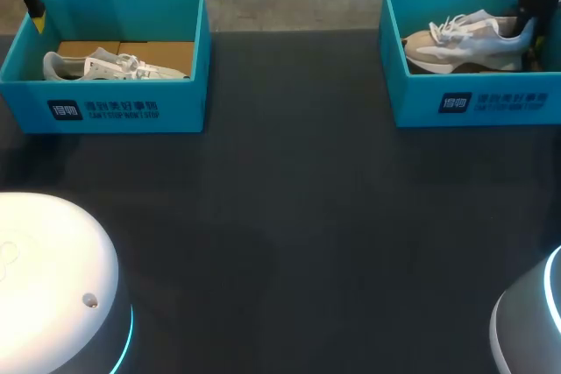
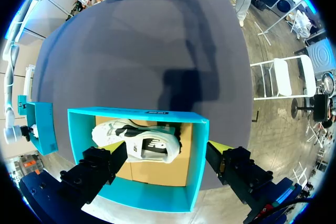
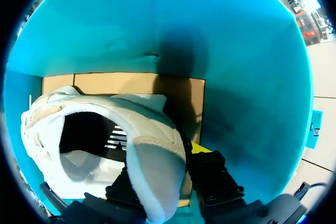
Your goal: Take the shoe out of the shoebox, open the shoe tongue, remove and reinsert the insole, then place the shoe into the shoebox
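Observation:
Two teal shoeboxes stand at the back of the dark table. In the right shoebox (image 1: pixel 473 98) a beige, white and pale blue shoe (image 1: pixel 465 41) sits upright. My right gripper (image 1: pixel 529 37) reaches down into that box at the shoe's heel. From the right wrist, its fingers press the heel of the shoe (image 3: pixel 147 129) from both sides, deep inside the box (image 3: pixel 157 19). The left shoebox (image 1: pixel 123 107) holds a white shoe (image 1: pixel 114 66) lying on its side. My left gripper (image 2: pixel 168 158) hangs open above this box (image 2: pixel 136 113) and its shoe (image 2: pixel 139 145), touching neither.
Dark table top (image 1: pixel 280 216) stretches between and in front of the boxes. Two rounded white robot bases sit at the near corners, one left (image 1: pixel 53 278) and one right (image 1: pixel 530 321). Brown cardboard lines the floor of both boxes.

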